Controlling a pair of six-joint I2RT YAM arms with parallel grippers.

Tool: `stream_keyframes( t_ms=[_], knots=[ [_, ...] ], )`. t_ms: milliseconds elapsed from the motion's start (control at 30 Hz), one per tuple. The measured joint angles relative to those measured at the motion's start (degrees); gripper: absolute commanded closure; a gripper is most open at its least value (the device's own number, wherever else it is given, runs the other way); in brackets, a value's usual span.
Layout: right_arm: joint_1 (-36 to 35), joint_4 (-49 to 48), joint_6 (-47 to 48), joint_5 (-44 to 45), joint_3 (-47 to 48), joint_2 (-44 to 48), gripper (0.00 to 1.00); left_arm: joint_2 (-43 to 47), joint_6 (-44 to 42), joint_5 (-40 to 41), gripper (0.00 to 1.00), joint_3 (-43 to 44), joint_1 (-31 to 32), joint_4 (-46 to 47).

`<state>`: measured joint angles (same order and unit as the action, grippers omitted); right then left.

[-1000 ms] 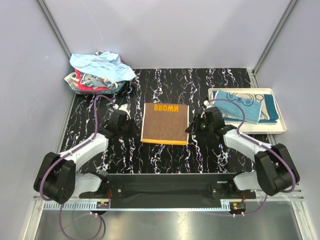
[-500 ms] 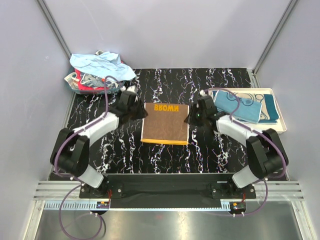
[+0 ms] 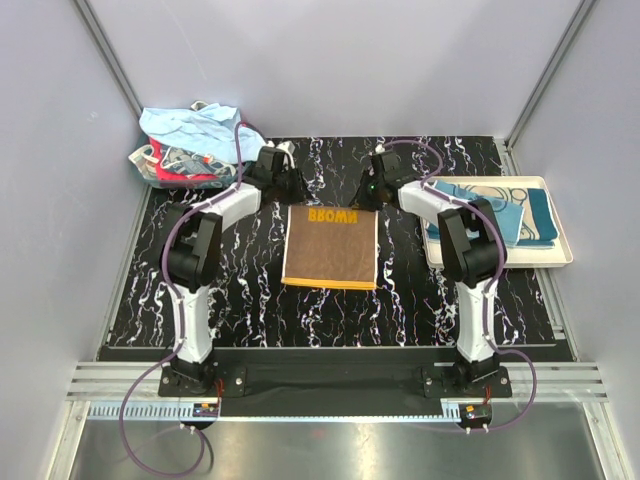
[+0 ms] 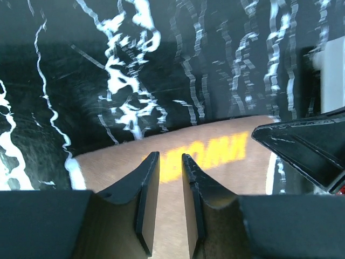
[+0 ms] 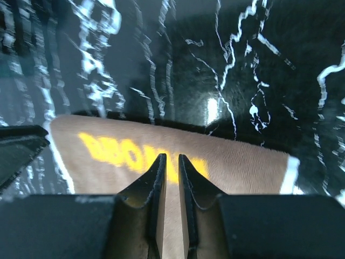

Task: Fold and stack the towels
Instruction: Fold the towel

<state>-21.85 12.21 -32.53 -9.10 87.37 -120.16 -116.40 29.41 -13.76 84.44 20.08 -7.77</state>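
A brown towel (image 3: pixel 330 245) with yellow letters lies flat, folded into a rectangle, in the middle of the black marbled table. My left gripper (image 3: pixel 293 190) hovers at its far left corner and my right gripper (image 3: pixel 368 192) at its far right corner. In the left wrist view the left gripper (image 4: pixel 170 156) stands narrowly open over the brown towel (image 4: pixel 215 172), with nothing between its fingers. The right gripper (image 5: pixel 171 156) is also slightly open above the lettering, and cloth (image 5: pixel 242 167) shows through the slit. Unfolded towels (image 3: pixel 195 150) in light blue and red are heaped at the back left.
A white tray (image 3: pixel 560 255) at the right holds folded teal and light blue towels (image 3: pixel 490 212). Both arms stretch far forward from their bases. Grey walls close in the left, right and back.
Both grippers have travelled from the towel's side edges to its far corners, the arms stretching out. The right jaws have narrowed; the left jaws widened briefly, then narrowed again.
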Motion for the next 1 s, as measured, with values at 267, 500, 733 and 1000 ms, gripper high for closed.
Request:
stream_keyframes(
  t_ms=[267, 500, 733, 1000],
  knots=[
    [0.26, 2.91, -0.48, -1.84, 2.86, -6.10, 0.80, -5.90, -1.05, -4.57, 0.74, 1.84, -2.95, -1.05],
    [1.64, 3.06, -0.50, -2.84, 3.32, -6.51, 0.80, -6.75, -1.36, -4.48, 0.74, 2.10, -3.28, -1.46],
    [2.16, 2.40, -0.55, -4.72, 3.50, -7.06, 0.79, -6.75, -2.10, -3.21, 0.71, 2.12, -3.37, -1.97],
    [2.25, 2.27, -0.37, -8.07, 6.27, -9.31, 0.80, -2.47, -2.25, -2.99, 0.65, -1.68, -3.78, 0.15]
  ],
)
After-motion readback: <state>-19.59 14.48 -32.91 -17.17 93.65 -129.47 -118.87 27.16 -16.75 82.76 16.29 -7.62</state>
